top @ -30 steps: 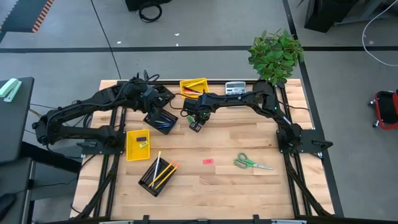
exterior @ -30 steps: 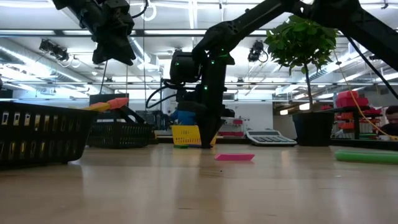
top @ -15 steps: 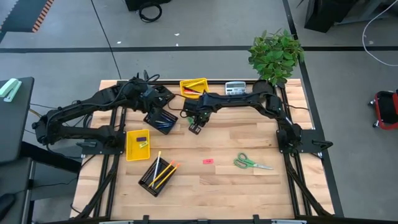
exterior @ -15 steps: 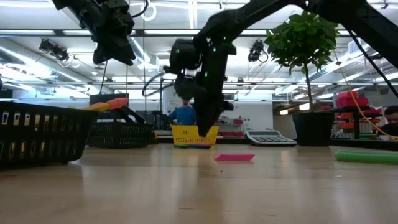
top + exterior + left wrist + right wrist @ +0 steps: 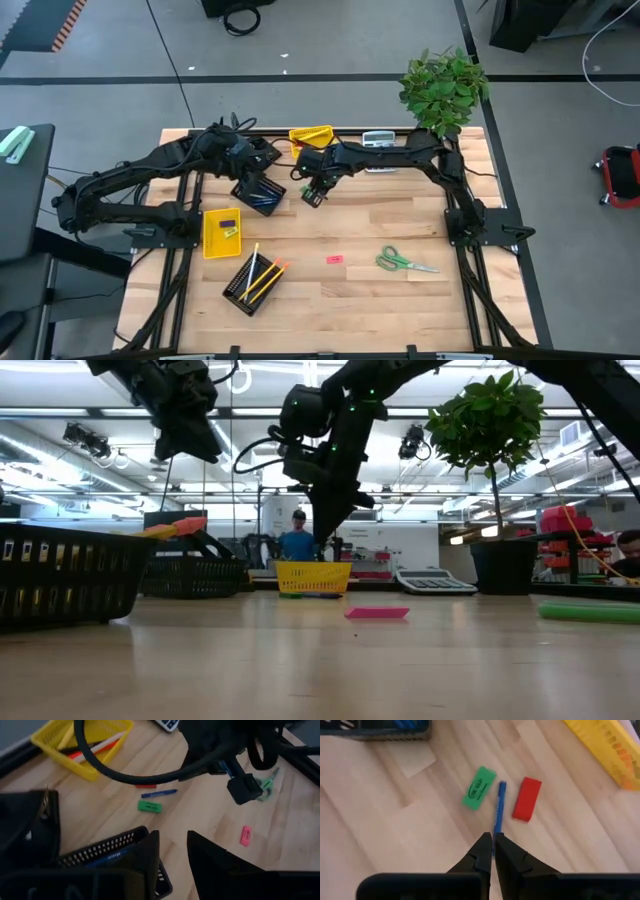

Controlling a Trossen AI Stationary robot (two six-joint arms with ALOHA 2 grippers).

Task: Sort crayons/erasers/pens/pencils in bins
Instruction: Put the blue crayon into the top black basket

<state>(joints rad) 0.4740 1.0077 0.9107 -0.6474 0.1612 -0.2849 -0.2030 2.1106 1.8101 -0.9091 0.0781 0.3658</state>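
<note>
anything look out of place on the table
Yes. Loose items lie outside the bins: a green eraser, a blue crayon and a red eraser together below the right gripper, plus a pink eraser near the scissors.

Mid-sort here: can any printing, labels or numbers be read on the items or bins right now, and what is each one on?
No text is legible in any view.
Green eraser: dark printed wording, too blurred to read.
Blue crayon: faint print along its wrapper, unreadable.
Red eraser: no marking visible.
Pink eraser: faint mark, too small to read.
Calculator: display and keys too small to read.
</note>
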